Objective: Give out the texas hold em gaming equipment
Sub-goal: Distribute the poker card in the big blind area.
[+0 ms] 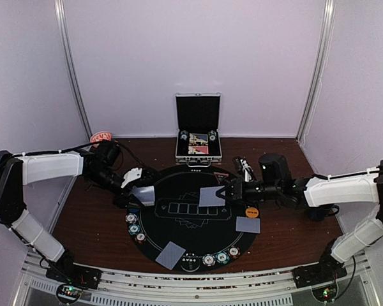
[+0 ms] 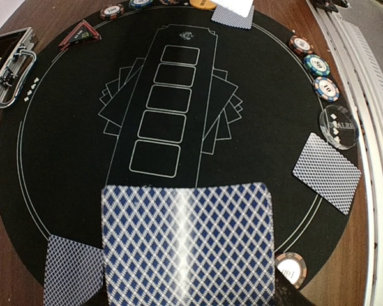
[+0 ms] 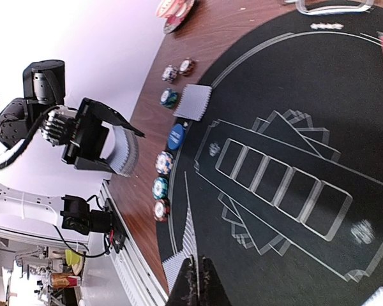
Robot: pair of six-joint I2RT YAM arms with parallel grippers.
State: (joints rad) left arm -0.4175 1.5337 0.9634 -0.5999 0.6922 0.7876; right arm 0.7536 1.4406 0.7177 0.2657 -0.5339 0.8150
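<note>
My right gripper [image 1: 228, 191] is shut on one grey-blue-backed playing card [image 1: 212, 196], held over the middle of the round black mat [image 1: 179, 236]; in the right wrist view this card [image 3: 193, 233] shows edge-on between the closed fingers [image 3: 207, 287]. At the mat's left edge my left gripper [image 1: 135, 191] is shut on the deck of cards [image 2: 188, 245]. Single cards [image 1: 170, 255] [image 1: 247, 224] lie face down on the mat. Striped chips [image 1: 222, 257] [image 1: 134, 229] sit along the rim, with an orange disc [image 1: 251, 212] and a blue disc [image 3: 178, 136].
The open silver case [image 1: 198, 131] stands behind the mat. A dark mug [image 1: 272, 167] is at the back right, close to my right arm. A clear dealer button [image 2: 339, 126] lies near the front rim. The metal rail [image 1: 179, 284] runs along the near edge.
</note>
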